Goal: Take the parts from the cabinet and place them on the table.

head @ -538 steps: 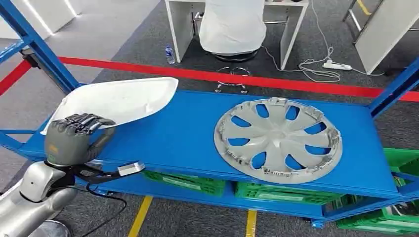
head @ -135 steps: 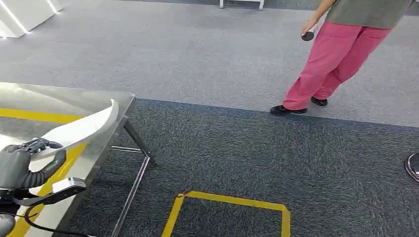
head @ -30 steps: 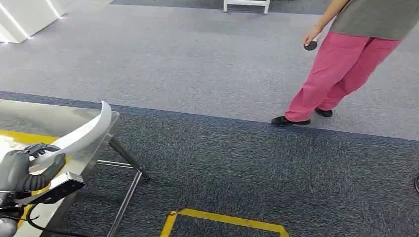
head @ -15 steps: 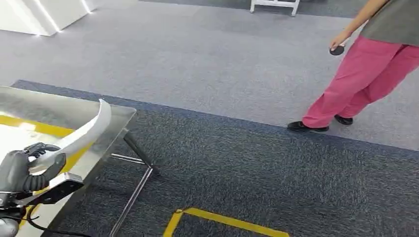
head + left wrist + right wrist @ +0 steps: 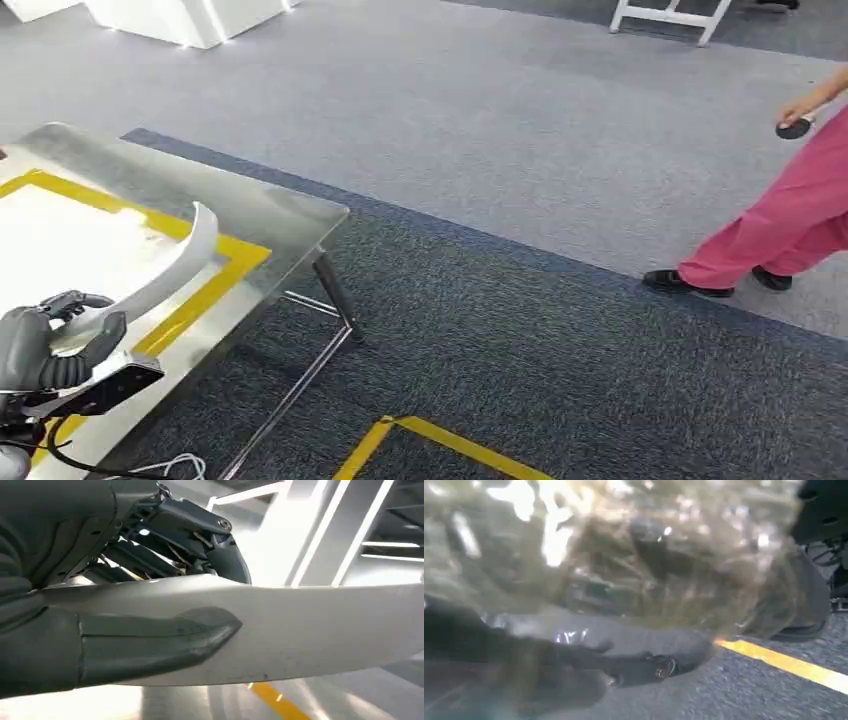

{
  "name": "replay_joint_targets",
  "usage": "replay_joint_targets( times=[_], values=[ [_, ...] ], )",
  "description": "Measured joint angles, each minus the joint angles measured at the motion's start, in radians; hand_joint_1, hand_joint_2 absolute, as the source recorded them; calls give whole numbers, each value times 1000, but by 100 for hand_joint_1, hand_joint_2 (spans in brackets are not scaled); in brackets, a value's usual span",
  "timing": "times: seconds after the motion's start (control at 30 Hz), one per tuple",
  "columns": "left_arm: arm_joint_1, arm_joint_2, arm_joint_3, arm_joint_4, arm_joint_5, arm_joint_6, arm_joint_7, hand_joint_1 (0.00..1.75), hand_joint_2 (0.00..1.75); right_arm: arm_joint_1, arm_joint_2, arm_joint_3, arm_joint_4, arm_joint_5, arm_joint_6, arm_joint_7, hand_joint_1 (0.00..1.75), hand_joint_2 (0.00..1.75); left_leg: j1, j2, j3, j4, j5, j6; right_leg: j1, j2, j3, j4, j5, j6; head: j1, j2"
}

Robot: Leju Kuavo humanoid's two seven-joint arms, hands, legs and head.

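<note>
My left hand (image 5: 48, 347) grips one end of a long, curved white part (image 5: 165, 275), which arcs up and away over a shiny steel table (image 5: 285, 215). A yellow tape frame (image 5: 215, 275) marks a pale patch on the tabletop, and the part hangs above its near edge. In the left wrist view the thick grey thumb (image 5: 150, 642) presses on the white part (image 5: 310, 625), with the dark fingers behind it. The right wrist view is blurred: the dark right hand (image 5: 574, 662) hangs over carpet, and whether it holds anything is unclear.
A person in pink trousers (image 5: 785, 230) stands at the right edge, holding a small black object (image 5: 795, 128). Grey and dark carpet lies beyond the table. There is yellow floor tape (image 5: 440, 450) near the bottom and a white unit (image 5: 185, 15) at the far left.
The camera has swung, so more of the steel table and its yellow frame shows and the person has slid to the right edge. My left hand still holds the white part.
</note>
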Motion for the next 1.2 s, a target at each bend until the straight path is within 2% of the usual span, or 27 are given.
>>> replay_joint_targets(
  times=[0.03, 0.07, 0.13, 0.2, 0.23, 0.27, 0.33, 0.37, 0.4, 0.43, 0.47, 0.57, 0.6, 0.63, 0.67, 0.73, 0.77, 0.8, 0.87, 0.9, 0.93, 0.97, 1.07, 1.1, 1.13, 1.17, 1.2],
  values=[
    [4, 0, 0, 0, 2, 0, 0, 175, 175, -1, 0, 0, 0, 0, 0, 1, 0, 0, 0, -15, -2, -1, 1, 4, 0, -15, 6, -5, -1, 4, 0, 0],
    [5, 0, 0, -2, 2, 0, 0, 175, 175, 1, 0, -1, 0, 0, 0, 1, 0, 0, 7, -30, 7, -11, 8, 13, 0, -14, 10, -4, -8, 13, -1, 0],
    [8, -2, 7, -7, 2, 5, 0, 175, 175, 2, 0, -1, 0, 1, 0, 2, 0, 0, 12, -52, 8, -13, 11, 22, -8, 98, -24, 64, -51, 20, 8, 0],
    [23, -6, 13, -11, 21, 11, -3, 175, 175, 1, 2, 5, 2, 2, 0, -1, 0, 0, 11, -77, 7, -13, 10, 26, -8, 126, -111, 231, -123, 22, 12, 0],
    [33, -10, 16, -13, 31, 15, -8, 175, 175, 1, 3, 8, 4, 2, 0, -1, 0, 0, 10, -91, 7, -13, 9, 27, -7, 128, -150, 297, -139, 22, 11, 0],
    [40, -14, 17, -13, 38, 18, -10, 175, 175, 1, 5, 9, 5, 2, 0, -1, 0, 0, 8, -105, 9, -13, 9, 28, -7, 129, -167, 316, -130, 21, 11, 0],
    [48, -21, 20, -15, 49, 20, -11, 175, 175, 0, 7, 16, 7, 2, 0, 4, 0, 0, 8, -137, 13, -11, 8, 27, -7, 134, -135, 220, -46, 16, 11, 0],
    [49, -25, 23, -16, 53, 21, -12, 175, 175, -2, 8, 17, 8, 2, 0, 4, 0, 0, 8, -153, 17, -11, 6, 26, -8, 153, -92, 119, 11, 11, 11, 0],
    [49, -30, 26, -18, 56, 21, -12, 175, 175, -3, 8, 20, 8, 2, 0, 3, 0, 0, 9, -165, 17, -11, 4, 23, -9, 194, -60, 43, 43, 7, 12, 0],
    [49, -35, 28, -19, 60, 22, -12, 175, 175, -7, 8, 26, 10, 1, 0, 3, 0, 0, 4, -176, 13, -5, 1, 18, -15, 235, -50, 19, 28, 2, 10, 0],
    [49, -39, 33, -22, 66, 23, -12, 175, 175, -13, 9, 30, 11, 1, 0, -6, 0, 0, 11, -192, 6, -3, 4, 12, -14, 225, -33, 7, 22, 4, 10, 0],
    [52, -50, 42, -24, 71, 23, -12, 175, 175, -18, 10, 33, 13, 1, 0, -8, 0, 0, 17, -230, -2, -6, 8, -8, -11, 190, -26, -2, 24, -8, 10, 0],
    [54, -52, 43, -26, 71, 23, -12, 175, 175, -22, 12, 33, 13, 1, 0, -7, 0, 0, 17, -189, -3, 7, -3, -12, -15, 173, -21, -9, 27, -14, 10, 0],
    [51, -53, 47, -27, 71, 24, -12, 175, 175, -20, 12, 33, 14, 1, 0, -7, 0, 0, 13, -129, -23, 45, -32, -21, -14, 161, -17, -11, 25, -21, 2, 0],
    [46, -55, 48, -29, 72, 24, -12, 175, 175, -20, 13, 34, 14, 1, 0, -7, 0, 0, 16, -102, -57, 114, -71, -28, -14, 145, -16, -11, 23, -23, 2, 0],
    [47, -63, 48, -29, 74, 24, -11, 175, 175, -21, 15, 41, 15, 1, 0, -9, 0, 0, 23, -89, -133, 261, -129, -38, -13, 115, -14, -10, 18, -25, 1, 0],
    [47, -67, 48, -29, 79, 24, -10, 175, 175, -22, 15, 43, 16, 0, 0, -9, 0, 0, 26, -88, -150, 290, -128, -41, -14, 101, -12, -10, 16, -25, 0, 0],
    [47, -70, 49, -29, 88, 25, -10, 175, 175, -22, 17, 46, 17, 0, 0, -9, 0, 0, 28, -87, -144, 276, -104, -43, -14, 87, -8, -10, 12, -23, 1, 0],
    [46, -87, 58, -29, 123, 18, -10, 175, 175, -26, 21, 49, 19, 0, 0, -8, 0, 0, 28, -71, -71, 132, -9, -40, -14, 59, 5, -10, 4, -19, 0, 0],
    [45, -89, 60, -31, 133, 12, -7, 175, 175, -28, 23, 49, 19, 0, 0, -8, 0, 0, 27, -44, -27, 50, 28, -35, -13, 48, 12, -10, -1, -15, 1, 0],
    [41, -91, 61, -31, 138, 6, -7, 175, 175, -30, 23, 51, 19, 0, 0, -8, 0, 0, 15, 9, -7, 13, 15, -30, -7, 39, 13, -10, -6, -8, 1, 0],
    [35, -94, 61, -32, 137, 3, -7, 175, 175, -34, 24, 52, 19, 0, 0, -8, 0, 0, 11, 4, -7, 0, 11, -19, -3, 30, 12, -7, -12, -1, 0, 0],
    [37, -99, 64, -32, 131, -8, -12, 175, 175, -46, 25, 58, 22, 0, 0, -7, 0, 0, 10, -33, -14, -1, 13, -2, -2, -10, 30, -14, -17, 14, 2, 0],
    [37, -99, 64, -32, 130, -17, -17, 175, 175, -50, 25, 58, 22, 1, 0, -6, 0, 0, 18, -42, -6, -9, 19, 7, -9, 14, 23, -8, -28, 23, 1, 0],
    [34, -98, 64, -32, 130, -23, -22, 175, 175, -51, 26, 60, 22, 0, 0, -6, 0, 0, 19, -52, -6, -9, 18, 12, -9, 75, 13, 23, -50, 25, 9, 0],
    [30, -98, 64, -32, 131, -30, -23, 175, 175, -53, 26, 63, 22, 0, 0, -9, 0, 0, 19, -62, -8, -9, 19, 18, -9, 108, -19, 90, -84, 25, 12, 0],
    [29, -99, 63, -32, 133, -32, -24, 175, 175, -53, 26, 66, 22, 0, 0, -13, 0, 0, 19, -73, -8, -9, 19, 20, -9, 123, -63, 176, -122, 25, 13, 0]
  ],
)
